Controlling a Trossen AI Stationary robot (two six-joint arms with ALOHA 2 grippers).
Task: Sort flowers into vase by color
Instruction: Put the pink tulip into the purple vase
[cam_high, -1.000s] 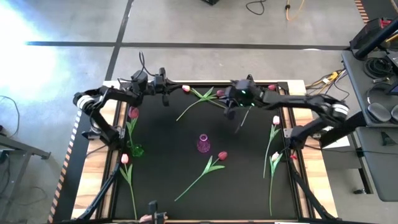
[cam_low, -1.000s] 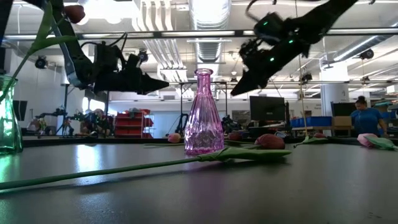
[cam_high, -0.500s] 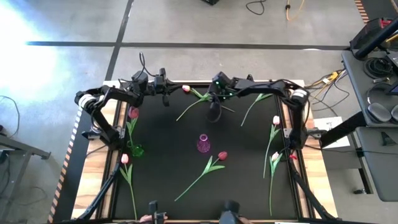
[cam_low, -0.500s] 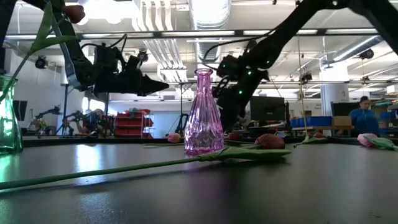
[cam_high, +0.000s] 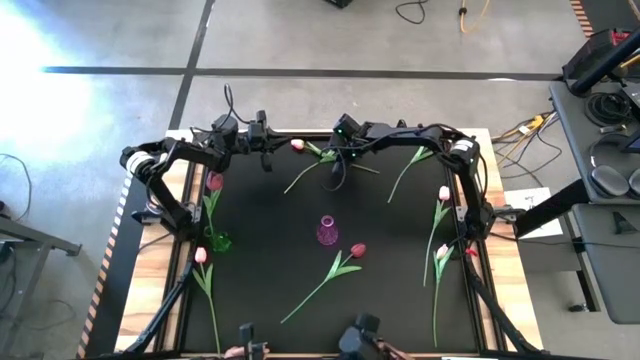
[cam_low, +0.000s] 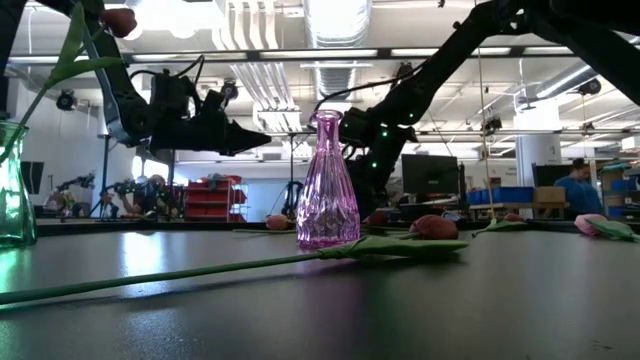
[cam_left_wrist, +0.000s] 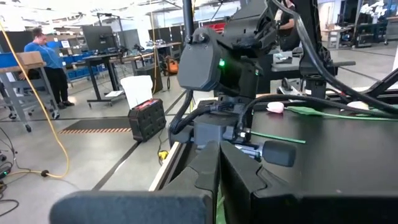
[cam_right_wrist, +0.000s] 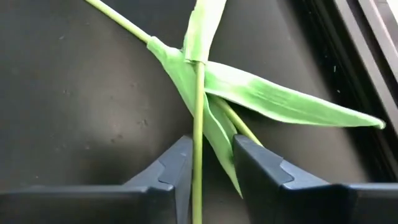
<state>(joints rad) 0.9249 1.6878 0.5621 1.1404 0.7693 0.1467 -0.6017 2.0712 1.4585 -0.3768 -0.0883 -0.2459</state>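
Observation:
Several tulips lie flat on the black mat. Two lie crossed near the far edge, one with a pale pink head (cam_high: 297, 145). My right gripper (cam_high: 336, 175) is low over that crossing. It is open, with fingers on either side of a thin green stem (cam_right_wrist: 198, 112) just below its leaves (cam_right_wrist: 273, 99). A dark red tulip (cam_high: 215, 182) stands in the green vase (cam_high: 220, 241). The pink glass vase (cam_high: 327, 232) holds nothing. My left gripper (cam_high: 266, 160) hovers shut above the far left of the mat. My right gripper comes at the stem from above, fingers across it. The stem runs close along the inner side of one finger (cam_right_wrist: 180, 168), with a leaf by the other finger (cam_right_wrist: 255, 165). I cannot tell whether either finger touches. The flower lies on the mat.
A dark red tulip (cam_high: 357, 249) lies near the pink vase, its stem pointing to the near edge. Pale tulips lie along the right side (cam_high: 443, 193) and left side (cam_high: 200, 255). Another stem (cam_high: 405, 172) lies far right. A person (cam_low: 585, 190) is in the room behind.
My right gripper has swung toward the table's left along the far edge and come down over the crossed tulips. My left arm has kept still.

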